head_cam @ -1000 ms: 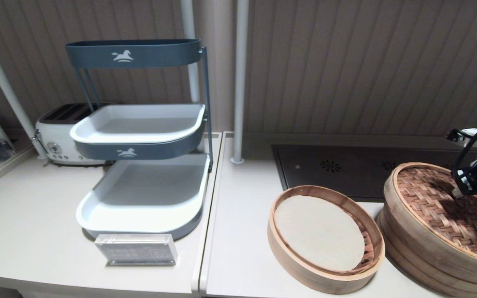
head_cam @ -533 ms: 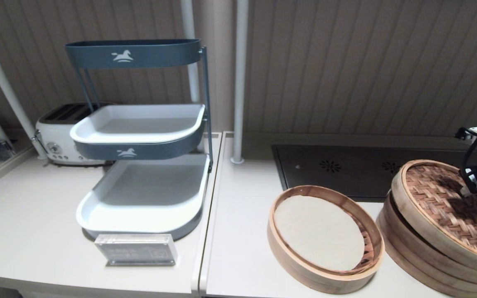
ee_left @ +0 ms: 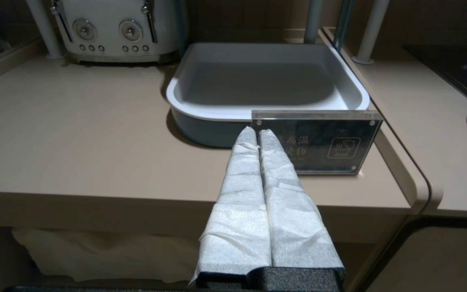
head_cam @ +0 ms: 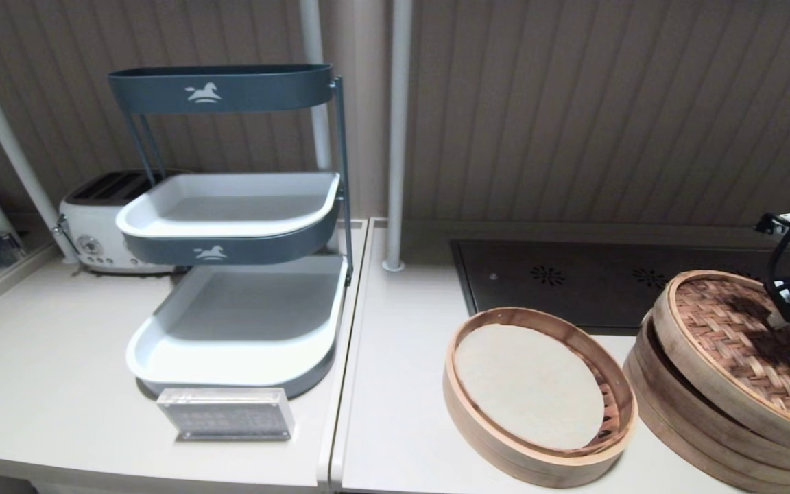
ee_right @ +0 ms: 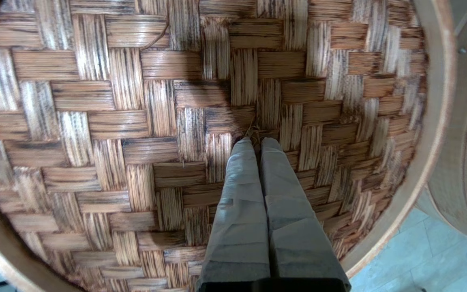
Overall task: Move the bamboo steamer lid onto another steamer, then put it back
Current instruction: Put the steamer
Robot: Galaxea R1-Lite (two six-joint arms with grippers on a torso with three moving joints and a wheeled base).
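Note:
The bamboo steamer lid (head_cam: 731,336), reddish-brown herringbone with a pale hoop rim, hangs tilted over another steamer (head_cam: 669,412) at the far right of the counter. A dark gap shows under the lid's left edge, and the steamer's own top is hidden beneath it. My right gripper (head_cam: 775,320) is over the lid's middle. In the right wrist view the gripper (ee_right: 256,140) is shut on the small central knot (ee_right: 253,131) of the weave. My left gripper (ee_left: 257,132) is shut and empty, parked by the counter's front edge.
An open steamer basket (head_cam: 614,439) with a pale round liner (head_cam: 529,384) sits left of the stack. Behind is a dark cooktop (head_cam: 573,281). A tiered tray rack (head_cam: 230,302), an acrylic sign (head_cam: 225,413) and a toaster (head_cam: 97,233) stand on the left.
The lid has shifted to the right with my right gripper, and its left edge has risen off the steamer below, opening a gap. The left arm has not moved.

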